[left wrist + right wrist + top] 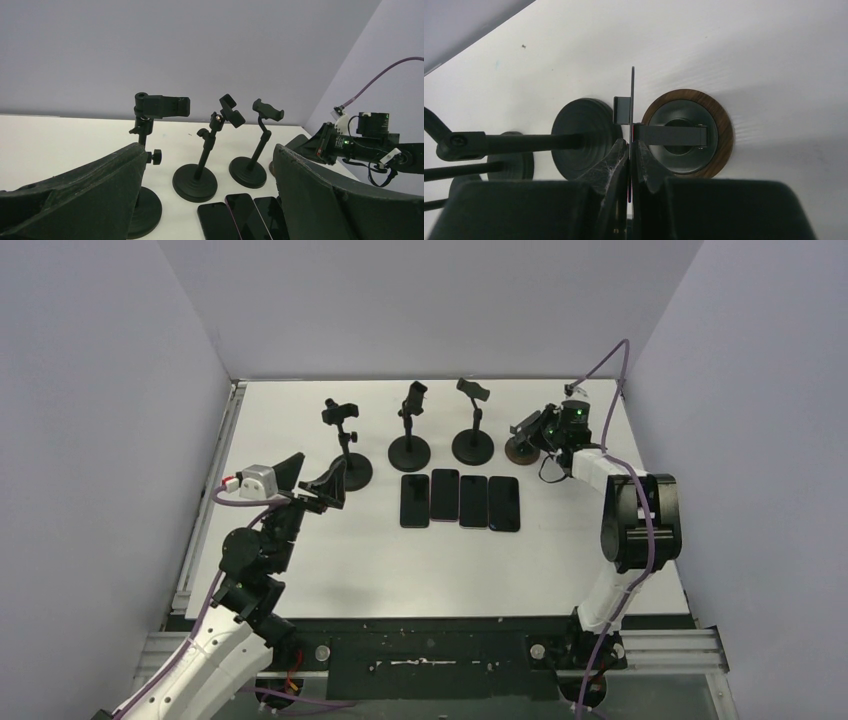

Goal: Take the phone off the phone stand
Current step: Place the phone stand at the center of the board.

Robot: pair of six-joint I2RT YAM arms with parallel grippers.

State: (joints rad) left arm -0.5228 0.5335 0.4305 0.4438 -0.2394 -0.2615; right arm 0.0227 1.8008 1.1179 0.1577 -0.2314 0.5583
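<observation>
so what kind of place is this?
Likely a lab robot test cell: plain grey enclosure walls around a white tabletop, a row of black round-based phone stands and four dark flat phones.

far-right stand's holder plate: edge-on, a thin line, face unseen, near part pinched out of sight inside the right end effector (630,146).
far-right stand (519,451): clamp buried under that end effector.
flat phones (243,215): near ends cut off by the frame.
far-left stand base (148,210): half behind the left end effector (312,480).
</observation>
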